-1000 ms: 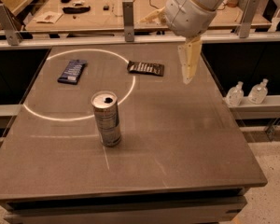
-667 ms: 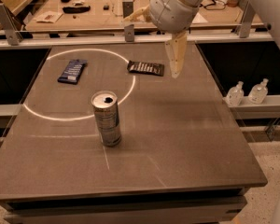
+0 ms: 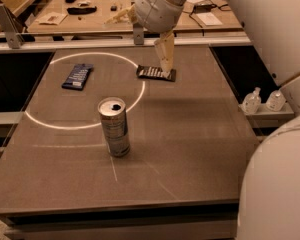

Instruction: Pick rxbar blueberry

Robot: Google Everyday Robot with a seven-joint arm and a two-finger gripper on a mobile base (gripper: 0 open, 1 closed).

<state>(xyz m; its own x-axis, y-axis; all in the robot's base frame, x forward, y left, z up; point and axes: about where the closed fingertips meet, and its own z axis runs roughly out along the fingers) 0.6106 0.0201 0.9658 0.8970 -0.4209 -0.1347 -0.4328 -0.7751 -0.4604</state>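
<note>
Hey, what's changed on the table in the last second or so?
The claw has slid across the far part of the table toward the rxbar blueberry and now hangs at the near end of the dark bar wrapper. It has taken hold of nothing. The rxbar blueberry, the dark bar wrapper and the silver can stayed put.

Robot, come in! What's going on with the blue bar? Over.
Gripper hangs over dark bar wrapper. Rxbar blueberry lies flat, untouched, farther toward picture's left. Silver can stands nearer camera, not between them.
</note>
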